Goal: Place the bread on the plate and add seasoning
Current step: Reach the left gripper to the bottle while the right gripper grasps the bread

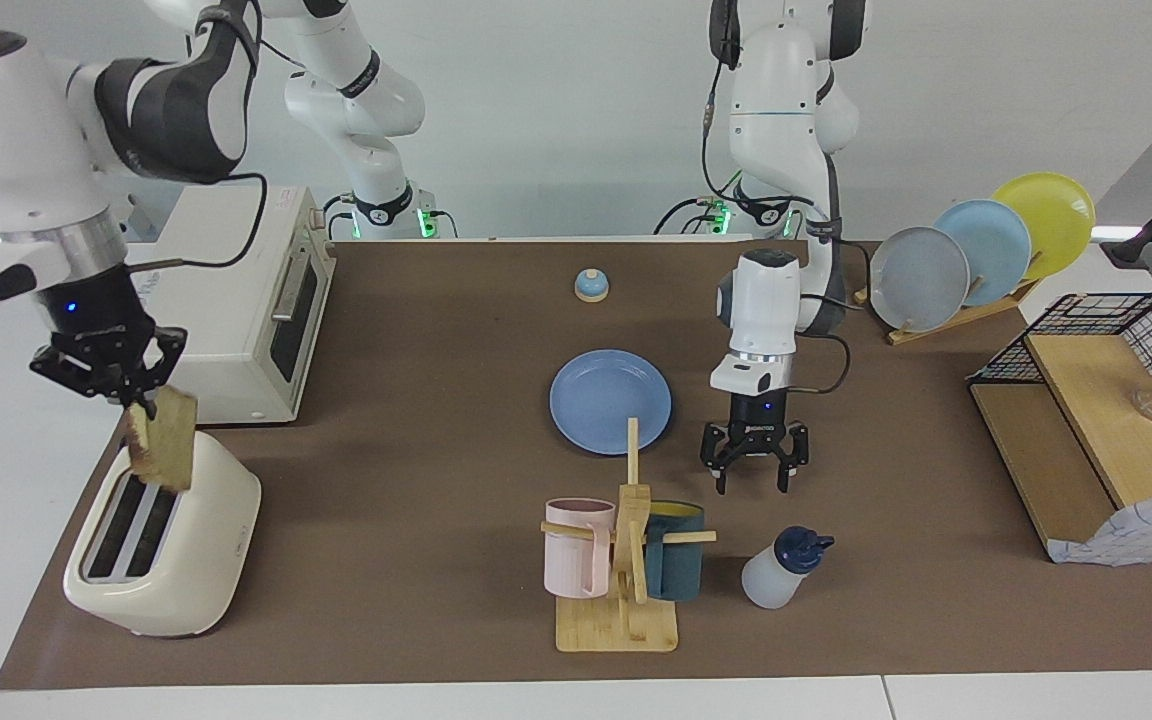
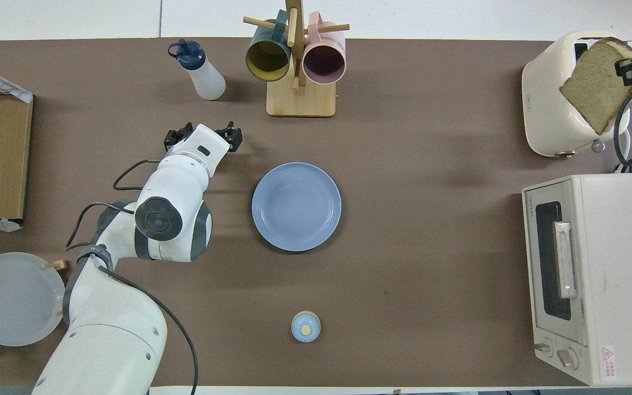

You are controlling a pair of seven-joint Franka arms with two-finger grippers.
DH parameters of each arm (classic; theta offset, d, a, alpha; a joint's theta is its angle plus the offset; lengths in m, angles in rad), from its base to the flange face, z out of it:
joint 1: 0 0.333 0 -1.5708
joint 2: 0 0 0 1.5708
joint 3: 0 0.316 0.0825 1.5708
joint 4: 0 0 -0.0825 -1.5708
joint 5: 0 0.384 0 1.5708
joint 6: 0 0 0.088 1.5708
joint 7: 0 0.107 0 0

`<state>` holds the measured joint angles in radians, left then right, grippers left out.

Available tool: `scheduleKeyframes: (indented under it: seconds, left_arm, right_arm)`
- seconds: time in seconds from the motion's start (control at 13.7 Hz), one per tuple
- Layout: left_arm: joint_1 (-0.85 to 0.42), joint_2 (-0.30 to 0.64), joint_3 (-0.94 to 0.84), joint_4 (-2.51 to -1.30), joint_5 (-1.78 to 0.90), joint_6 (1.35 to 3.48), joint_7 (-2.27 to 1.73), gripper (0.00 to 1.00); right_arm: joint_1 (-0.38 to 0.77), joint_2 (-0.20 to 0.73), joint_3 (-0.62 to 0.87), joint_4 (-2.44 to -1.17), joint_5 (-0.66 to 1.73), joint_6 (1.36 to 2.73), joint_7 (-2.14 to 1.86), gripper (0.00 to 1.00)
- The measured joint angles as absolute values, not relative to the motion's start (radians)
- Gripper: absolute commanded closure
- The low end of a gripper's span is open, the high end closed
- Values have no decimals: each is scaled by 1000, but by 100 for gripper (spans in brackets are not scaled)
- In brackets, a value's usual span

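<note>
1. the facing view shows the right claw (image 1: 136, 395) at the frame's left edge, clamped on the bread (image 1: 164, 437) just above the toaster (image 1: 168, 550); the overhead view shows only that claw's tip at its upper right.
2. the overhead view looks into the bare plate (image 2: 296, 206) at mid-frame.
3. the left claw (image 1: 754, 470) hangs fingers down and spread wide, beside the plate, over the table (image 1: 416, 400) near the seasoning (image 1: 781, 568), lower centre.

Toaster oven (image 2: 596, 274) – "TOSHIBA" on door frame (tiny); red warning sticker.
</note>
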<state>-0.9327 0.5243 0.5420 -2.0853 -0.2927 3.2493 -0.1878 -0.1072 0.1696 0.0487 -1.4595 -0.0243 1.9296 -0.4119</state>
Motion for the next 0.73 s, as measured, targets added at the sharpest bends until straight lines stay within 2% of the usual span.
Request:
scheduleKeyframes:
  seconds: [0.22, 0.51, 0.73]
  left_arm:
    - [-920, 590, 553, -1981, -294, 3220, -191, 0]
    - [-876, 632, 558, -1876, -292, 3119, -192, 0]
    - [-846, 646, 557, -1827, -288, 3065, -191, 0]
  right_arm:
    - [-16, 131, 52, -1483, -24, 1867, -280, 100]
    - [149, 113, 59, -1590, -22, 1916, 35, 100]
    - [183, 100, 59, -1636, 16, 1958, 77, 100]
